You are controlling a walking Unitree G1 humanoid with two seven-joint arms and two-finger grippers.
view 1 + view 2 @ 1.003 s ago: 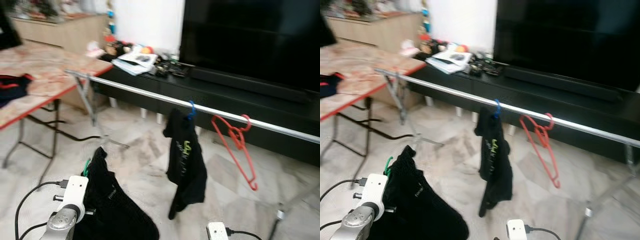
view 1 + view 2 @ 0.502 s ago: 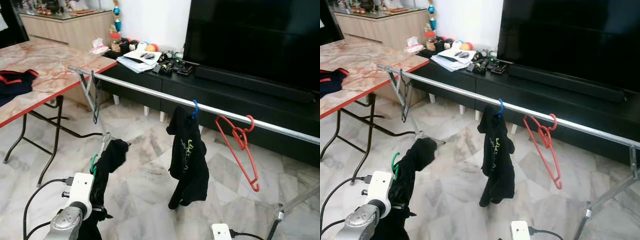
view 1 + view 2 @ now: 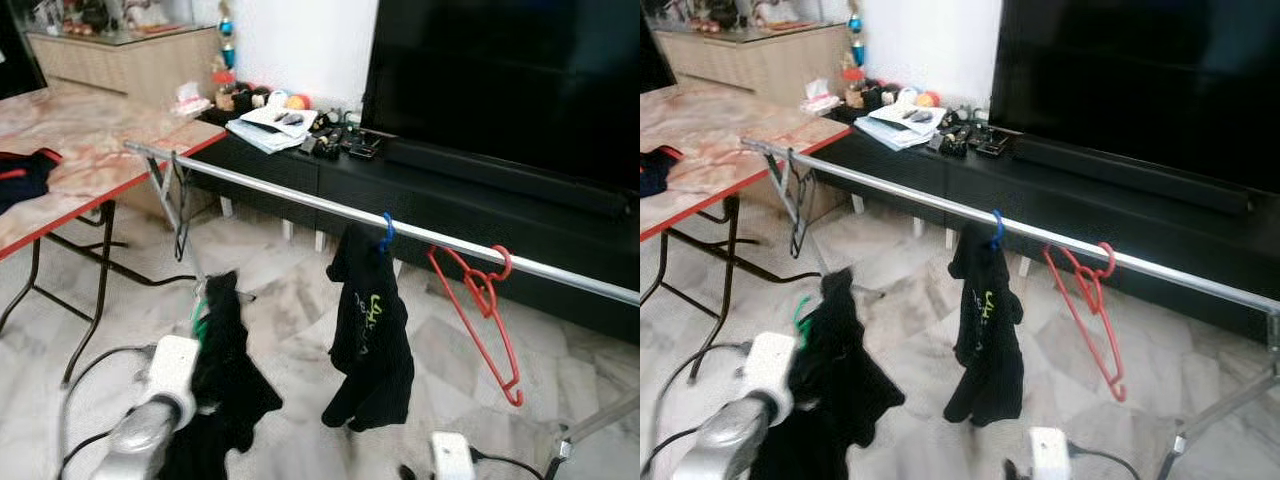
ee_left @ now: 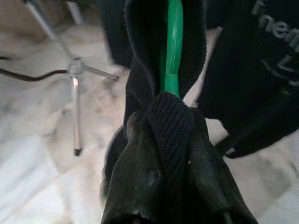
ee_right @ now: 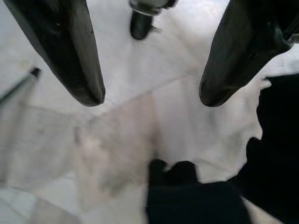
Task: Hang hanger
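I am clamping my left claw (image 4: 163, 154) on the green hanger (image 4: 174, 46) through its shirt (image 3: 225, 370), carrying it toward the rail (image 3: 290, 198) at 12 o'clock; my right claw (image 5: 149, 70) is hanging apart, idle.

I see ribbed matt knit on the black garment (image 4: 170, 126), pinched around a glossy green plastic hanger (image 4: 174, 44). The rail (image 3: 300, 202) at my 12 o'clock looks like polished metal. The red hanger (image 3: 487, 305) reads as smooth plastic, the floor (image 3: 290, 300) as glossy marble tile, and the tabletop (image 3: 90, 135) as marble-patterned.
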